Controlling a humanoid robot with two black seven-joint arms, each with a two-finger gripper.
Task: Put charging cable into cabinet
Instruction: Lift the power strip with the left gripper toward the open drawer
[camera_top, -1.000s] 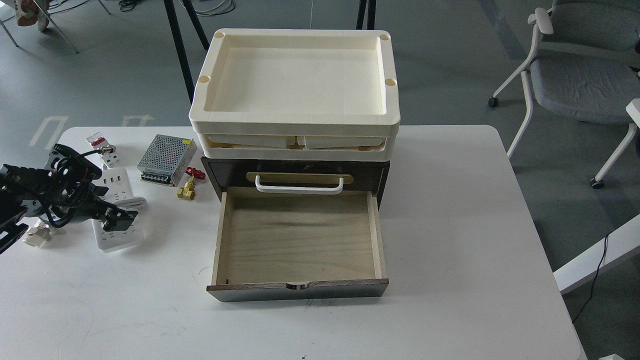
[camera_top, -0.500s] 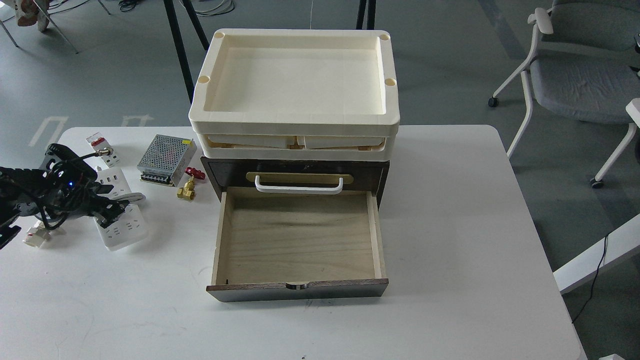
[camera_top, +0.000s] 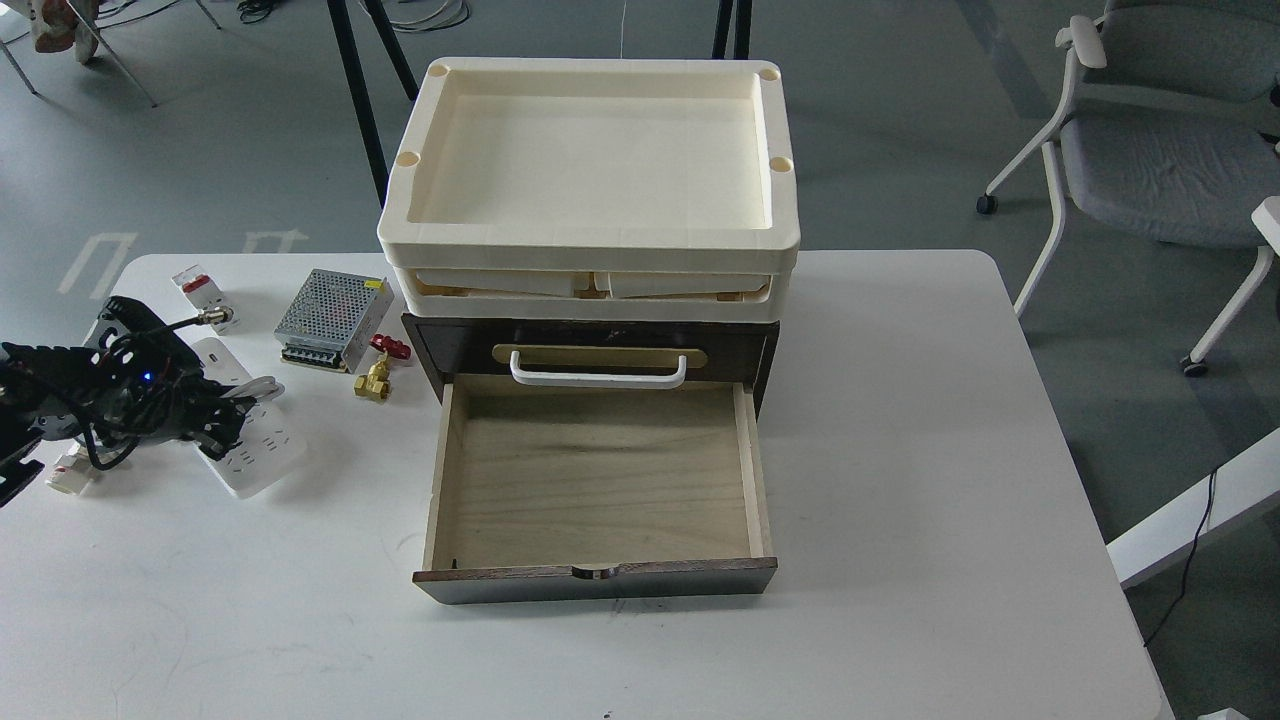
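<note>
- While the cabinet (camera_top: 590, 345) stands mid-table with its lowest drawer (camera_top: 597, 480) pulled fully out, the cable (camera_top: 262, 450) lies on the table (camera_top: 900, 450) well to its left, outside the drawer.
- The cable is a flat white strip with socket rows facing up, tilted so that its near end points toward the drawer; a loop of its white cord shows at its far edge.
- The left gripper (camera_top: 215, 425) is over the strip's left part, dark fingers down on it; whether they clamp the strip or merely touch it cannot be told, since the fingers merge into one dark mass.
- The left arm comes in low from the left edge, with black wires around it and a small blue light on its body.
- The right arm is out of view.
- The drawer shows a bare pale wood floor, with a dark front lip nearest the robot.
- Above the drawer, a white handle (camera_top: 598, 370) sits on a brass plate, and two cream trays (camera_top: 590, 150) are stacked on top.
- Behind the strip lie a silver perforated box (camera_top: 333, 318), a brass valve (camera_top: 377, 378) with a red knob, and a white-and-red block (camera_top: 199, 287) near the table's far left corner.
- Another small white-and-red piece (camera_top: 68, 475) lies just under the arm at the left.
</note>
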